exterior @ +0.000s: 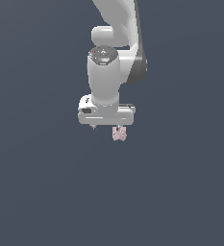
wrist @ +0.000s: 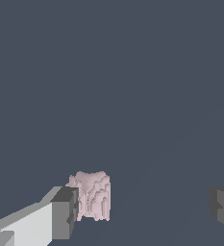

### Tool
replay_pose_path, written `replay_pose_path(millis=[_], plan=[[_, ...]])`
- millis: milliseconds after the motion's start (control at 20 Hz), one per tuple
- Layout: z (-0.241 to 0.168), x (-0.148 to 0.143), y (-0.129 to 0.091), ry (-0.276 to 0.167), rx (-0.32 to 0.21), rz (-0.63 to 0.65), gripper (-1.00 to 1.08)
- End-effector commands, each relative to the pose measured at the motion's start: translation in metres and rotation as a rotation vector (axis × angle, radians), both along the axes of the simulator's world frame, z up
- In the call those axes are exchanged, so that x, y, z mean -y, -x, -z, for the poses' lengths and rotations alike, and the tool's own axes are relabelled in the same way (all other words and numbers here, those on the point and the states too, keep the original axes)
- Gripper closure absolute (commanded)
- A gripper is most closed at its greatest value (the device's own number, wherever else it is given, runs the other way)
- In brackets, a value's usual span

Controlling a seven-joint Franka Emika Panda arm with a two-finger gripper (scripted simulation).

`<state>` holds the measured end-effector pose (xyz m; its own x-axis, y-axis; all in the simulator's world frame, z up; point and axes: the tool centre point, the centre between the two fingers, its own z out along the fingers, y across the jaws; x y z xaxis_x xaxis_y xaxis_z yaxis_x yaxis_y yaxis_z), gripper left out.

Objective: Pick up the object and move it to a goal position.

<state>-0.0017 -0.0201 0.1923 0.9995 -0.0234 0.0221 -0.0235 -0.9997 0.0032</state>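
With the tool spread wide and the pink object touching one finger, I judge I should centre over it before closing, lest it skid toward nine o'clock.

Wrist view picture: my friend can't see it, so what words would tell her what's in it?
A small pale pink bumpy lump sits right beside one dark fingertip of the open gripper, far from the other fingertip. Everything behind is plain dark grey-blue.
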Motion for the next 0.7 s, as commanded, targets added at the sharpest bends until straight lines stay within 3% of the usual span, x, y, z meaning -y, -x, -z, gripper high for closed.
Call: replay_pose_path(millis=[0,650], plan=[[0.0,0.0,0.0,0.0,0.0,0.0,-0.92],[-0.0061,-0.0016,-0.0053,-0.006,0.009,-0.025,-0.92]])
